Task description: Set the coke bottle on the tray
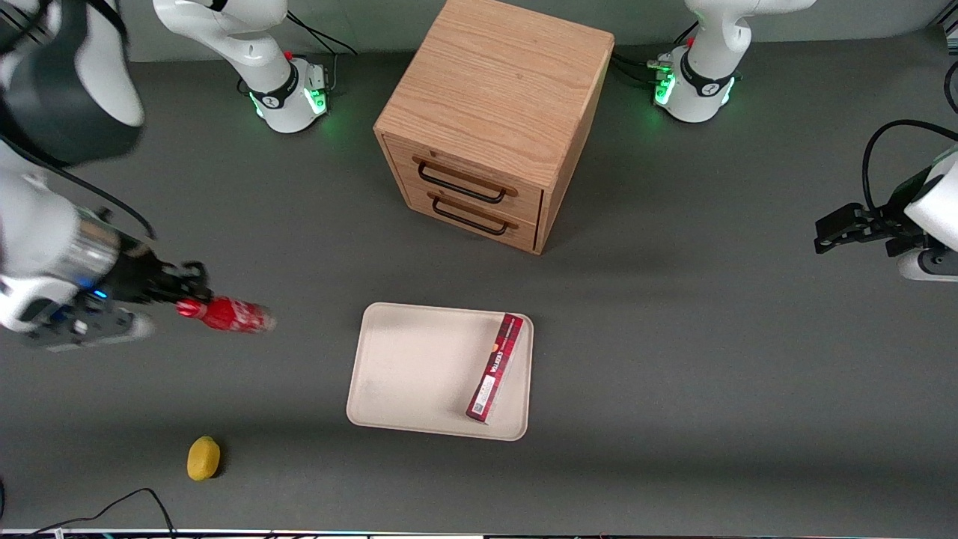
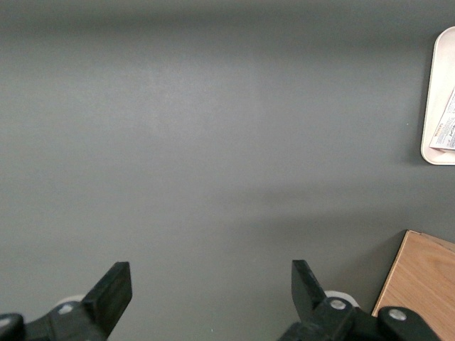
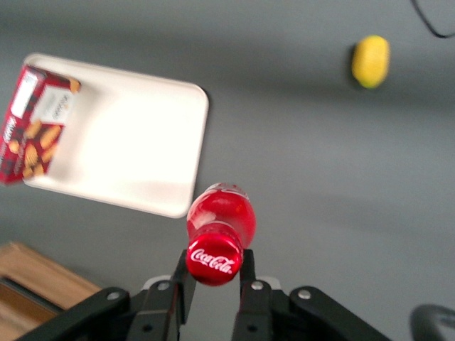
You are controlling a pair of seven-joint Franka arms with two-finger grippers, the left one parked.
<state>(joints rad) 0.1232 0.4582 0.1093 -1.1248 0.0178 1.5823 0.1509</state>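
A: Entry, this moment. The gripper (image 1: 182,290) sits toward the working arm's end of the table, at about 9 o'clock from the tray (image 1: 397,367) in the front view. Its fingers (image 3: 183,278) are pinched on the neck of the coke bottle (image 1: 228,314), just under the red cap (image 3: 211,261).

B: Bottle position?

A: Held in the fingers, well apart from the tray. In the front view it appears to hang clear of the table, base pointing toward the tray; the wrist view looks down its length from the cap end. Not on the tray yet.

B: Handling notes?

A: My judgement: small, stiff plastic, light. The body is smooth and round, so it could swivel in a narrow pinch. The neck under the cap is a sensible hold, since the cap's lip stops it sliding out. Fragile? Unlikely, but it would roll if released on its side.

B: Landing space?

A: A red box (image 1: 495,367) lies along the tray edge nearest the parked arm. The rest of the tray floor is bare, so aim there. A lemon (image 1: 203,457) lies at roughly 8 o'clock from the tray, out of the path. The wooden drawer unit (image 1: 494,112) stands at 12 o'clock.
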